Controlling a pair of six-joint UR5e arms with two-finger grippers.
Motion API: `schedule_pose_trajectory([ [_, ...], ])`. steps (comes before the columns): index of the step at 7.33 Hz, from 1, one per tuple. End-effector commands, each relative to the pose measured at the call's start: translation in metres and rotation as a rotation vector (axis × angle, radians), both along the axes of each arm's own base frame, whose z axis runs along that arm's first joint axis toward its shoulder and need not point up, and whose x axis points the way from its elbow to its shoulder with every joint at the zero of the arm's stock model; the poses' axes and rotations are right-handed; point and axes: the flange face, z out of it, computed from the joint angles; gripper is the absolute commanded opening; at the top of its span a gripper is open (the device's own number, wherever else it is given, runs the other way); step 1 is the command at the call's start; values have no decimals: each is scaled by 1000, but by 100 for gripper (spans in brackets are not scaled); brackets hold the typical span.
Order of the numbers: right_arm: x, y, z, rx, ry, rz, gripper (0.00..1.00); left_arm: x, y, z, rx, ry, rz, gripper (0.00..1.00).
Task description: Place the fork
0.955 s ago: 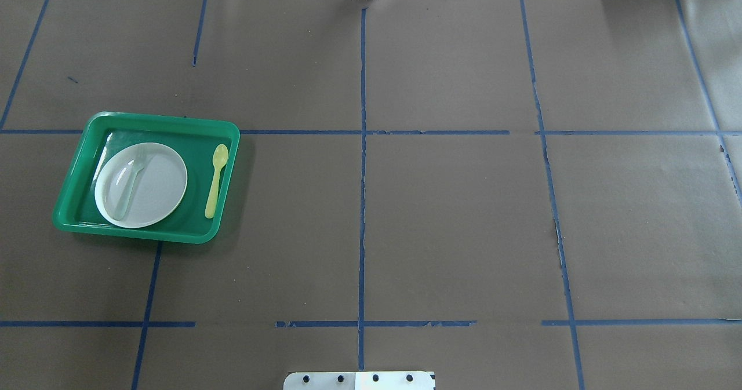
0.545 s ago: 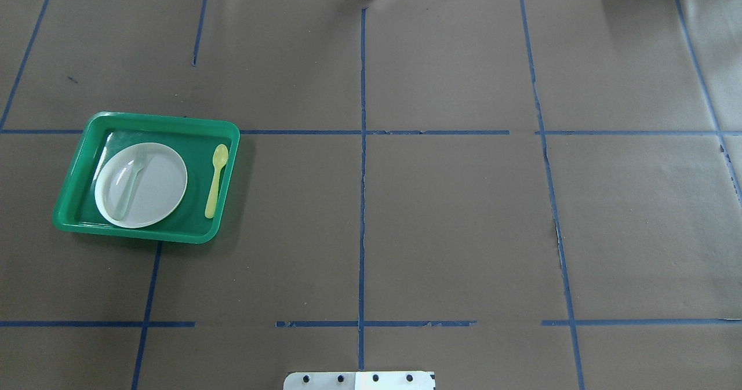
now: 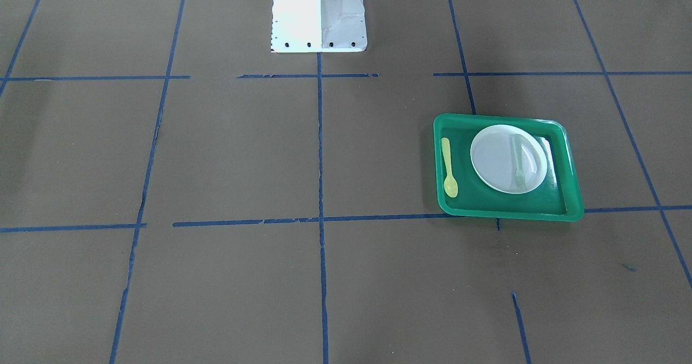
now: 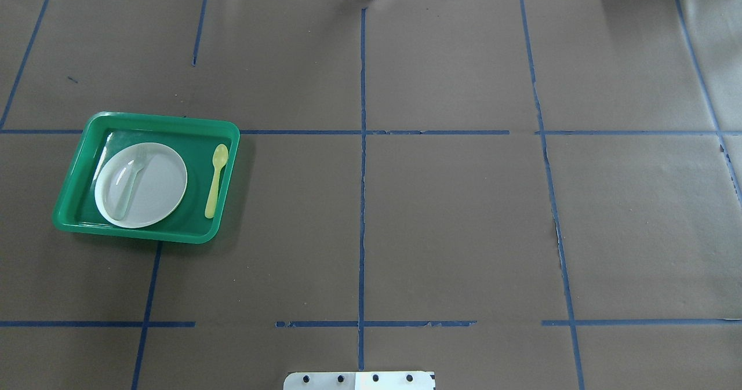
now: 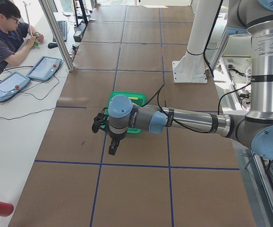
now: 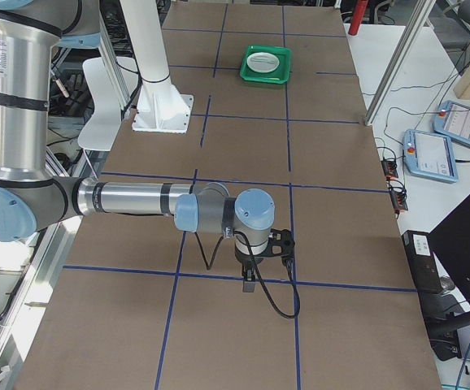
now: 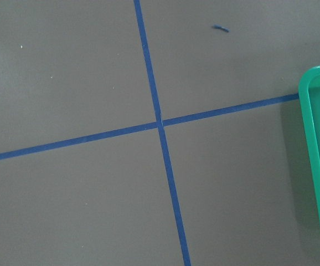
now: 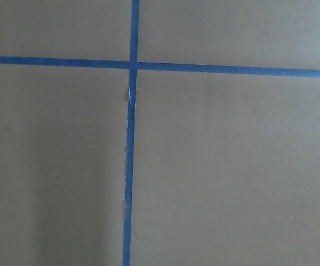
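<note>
The pale-grey fork (image 4: 130, 184) lies across the left part of a white plate (image 4: 159, 178) inside a green tray (image 4: 162, 121) at the table's left. In the front view the fork (image 3: 518, 161) is on the plate (image 3: 494, 158) in the tray (image 3: 508, 212). My left gripper (image 5: 113, 148) shows only in the left side view, above the table near the tray (image 5: 127, 96); I cannot tell if it is open. My right gripper (image 6: 249, 284) shows only in the right side view, far from the tray (image 6: 265, 67); I cannot tell its state.
A yellow spoon (image 4: 215, 181) lies in the tray to the right of the plate. The tray's rim (image 7: 318, 166) shows at the right edge of the left wrist view. The robot base (image 3: 318, 15) stands at the table's near middle. An operator (image 5: 4, 35) sits at the side.
</note>
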Motion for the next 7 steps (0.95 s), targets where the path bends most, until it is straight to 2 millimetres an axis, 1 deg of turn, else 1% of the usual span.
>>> schedule_pose_trajectory([
  [1, 0, 0, 0, -1, 0, 1, 100, 96, -3, -24, -15, 95, -29, 100],
  [2, 0, 0, 0, 0, 0, 0, 100, 144, 1, -32, -5, 85, -50, 100],
  [3, 0, 0, 0, 0, 0, 0, 100, 185, 3, -39, 26, 61, -89, 100],
  [4, 0, 0, 0, 0, 0, 0, 100, 218, 6, -45, 16, 69, -71, 100],
  [5, 0, 0, 0, 0, 0, 0, 100, 250, 5, -45, 12, 46, -82, 100],
  [6, 0, 0, 0, 0, 0, 0, 100, 285, 1, -48, 20, 30, -83, 100],
  [7, 0, 0, 0, 0, 0, 0, 100, 323, 2, -52, -21, 45, -69, 100],
])
